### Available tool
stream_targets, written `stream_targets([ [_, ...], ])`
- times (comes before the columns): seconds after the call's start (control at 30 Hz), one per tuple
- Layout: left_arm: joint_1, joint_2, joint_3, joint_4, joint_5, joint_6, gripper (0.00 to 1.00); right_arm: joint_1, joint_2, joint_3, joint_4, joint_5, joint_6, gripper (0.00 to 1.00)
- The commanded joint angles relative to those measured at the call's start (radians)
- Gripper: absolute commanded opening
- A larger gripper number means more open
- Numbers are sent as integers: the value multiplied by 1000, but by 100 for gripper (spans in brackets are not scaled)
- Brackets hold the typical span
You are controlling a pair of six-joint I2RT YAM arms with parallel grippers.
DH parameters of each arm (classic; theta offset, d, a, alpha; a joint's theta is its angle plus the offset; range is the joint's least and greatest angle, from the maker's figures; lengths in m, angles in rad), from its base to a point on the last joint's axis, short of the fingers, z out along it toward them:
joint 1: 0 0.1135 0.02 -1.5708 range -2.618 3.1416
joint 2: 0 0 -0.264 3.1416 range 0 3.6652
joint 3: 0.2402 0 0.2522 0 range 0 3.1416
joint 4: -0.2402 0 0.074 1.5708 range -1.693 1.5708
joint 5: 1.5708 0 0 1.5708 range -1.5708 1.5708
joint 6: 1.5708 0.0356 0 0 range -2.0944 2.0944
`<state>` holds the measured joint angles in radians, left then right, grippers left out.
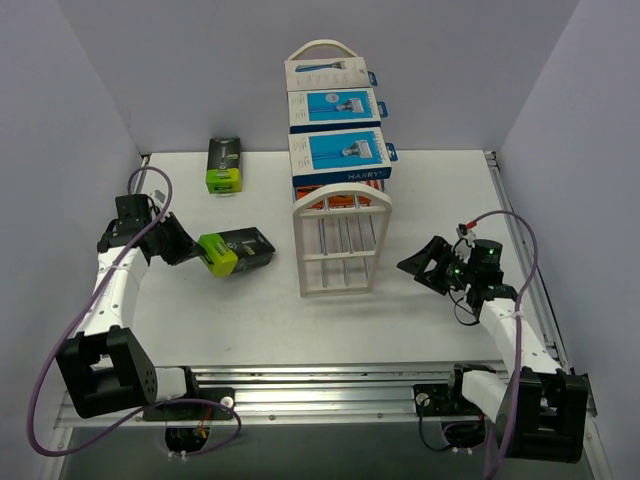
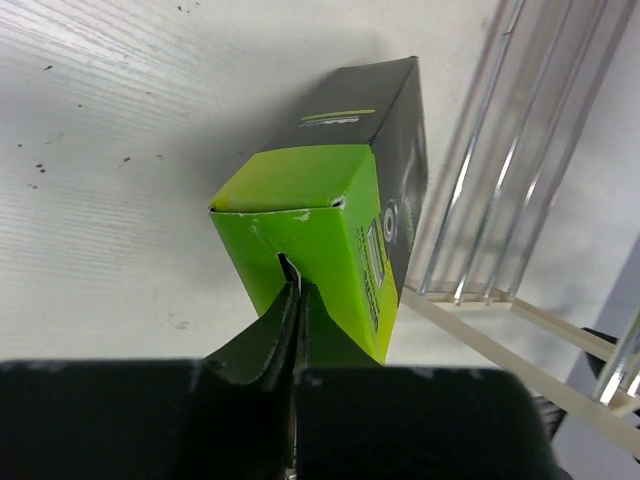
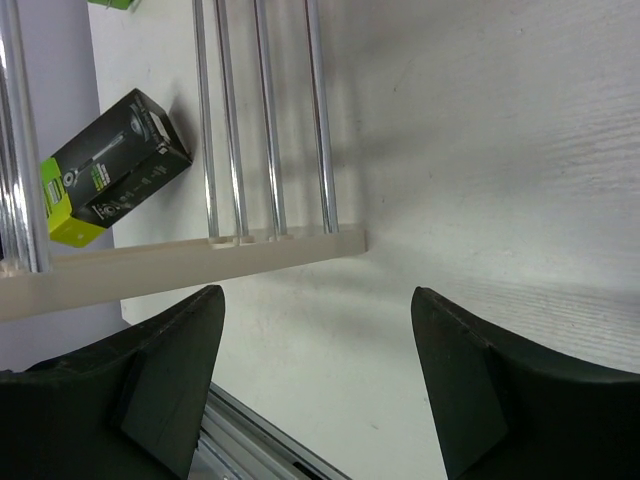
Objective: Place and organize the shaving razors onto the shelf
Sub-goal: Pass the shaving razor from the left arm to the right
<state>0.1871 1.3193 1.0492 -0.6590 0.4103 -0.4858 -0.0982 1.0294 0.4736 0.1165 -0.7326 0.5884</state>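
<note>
Left gripper [image 1: 192,246]: fingers [image 2: 270,335] pressed together, no gap visible. Their tips sit at a small torn notch in the lime end face of a black-and-lime box [image 2: 330,220]. A thin edge of card is caught between them. The box runs away from the fingertips toward the shelf [image 2: 500,180], whose metal bars stand just beyond it on the fingers' right. This box [image 1: 237,252] does not lie flat on the table [image 1: 200,320]; its lime end is raised.

Right gripper [image 1: 425,265]: fingers [image 3: 170,370] well apart, nothing between them but bare table. Ahead of the tips is the shelf's cream base bar [image 3: 180,262] with upright bars rising out of frame. The same box [image 3: 110,165] shows past the bars, partly masked by them.

Blue-and-white boxes [image 1: 340,152] lie stacked on the shelf tiers, far from both sets of fingers. Orange boxes [image 1: 340,198] beneath are mostly hidden, so count unclear. A second black-and-lime box [image 1: 224,165] stands on the table beyond the left fingers; its print is too small to read.
</note>
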Motion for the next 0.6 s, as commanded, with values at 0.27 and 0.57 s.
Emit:
stream_targets([
  [0.27,-115,92,210,-45,-203,95,2,-1,60,-41,80,-24,-41,71],
  [0.57,-150,112,215,154,-122,131,2,-6,63,-38,137,-73,-45,71],
])
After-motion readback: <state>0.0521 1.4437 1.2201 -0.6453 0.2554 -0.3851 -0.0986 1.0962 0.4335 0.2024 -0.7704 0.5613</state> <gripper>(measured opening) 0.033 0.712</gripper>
